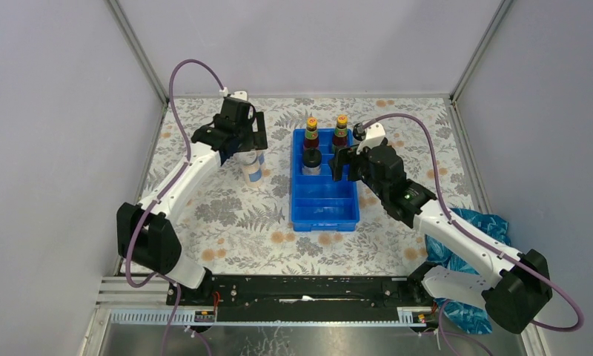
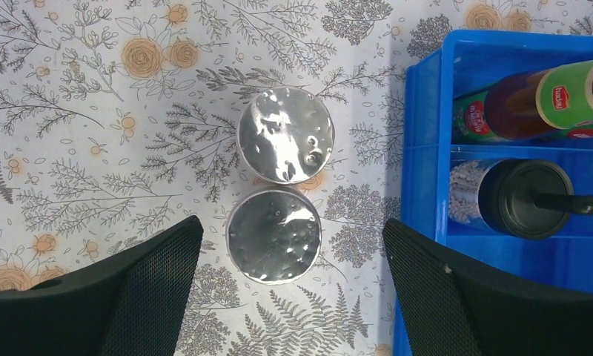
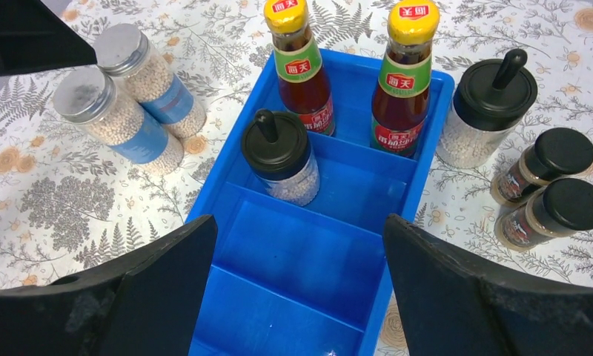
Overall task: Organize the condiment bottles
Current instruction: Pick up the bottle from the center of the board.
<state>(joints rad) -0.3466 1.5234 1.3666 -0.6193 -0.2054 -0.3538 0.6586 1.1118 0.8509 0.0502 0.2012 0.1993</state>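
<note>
The blue tray (image 1: pixel 319 211) holds two dark red bottles with yellow caps (image 3: pixel 301 70) (image 3: pixel 403 74) in its far compartment. One clear bottle with a black domed cap (image 3: pixel 282 159) stands in the compartment in front of them. A second domed-cap bottle (image 3: pixel 490 104) and two short dark jars (image 3: pixel 545 167) (image 3: pixel 557 215) stand on the cloth right of the tray. Two silver-lidded blue-labelled jars (image 2: pixel 285 135) (image 2: pixel 274 233) stand left of it. My left gripper (image 2: pixel 292 226) hangs open above the nearer jar, fingers either side and apart from it. My right gripper (image 3: pixel 299 221) is open over the tray's right side, holding nothing.
The tray's two near compartments (image 3: pixel 301 252) hold nothing. A crumpled blue bag (image 1: pixel 475 222) lies at the right edge by the right arm. Grey walls enclose the floral cloth (image 1: pixel 227 215) on three sides.
</note>
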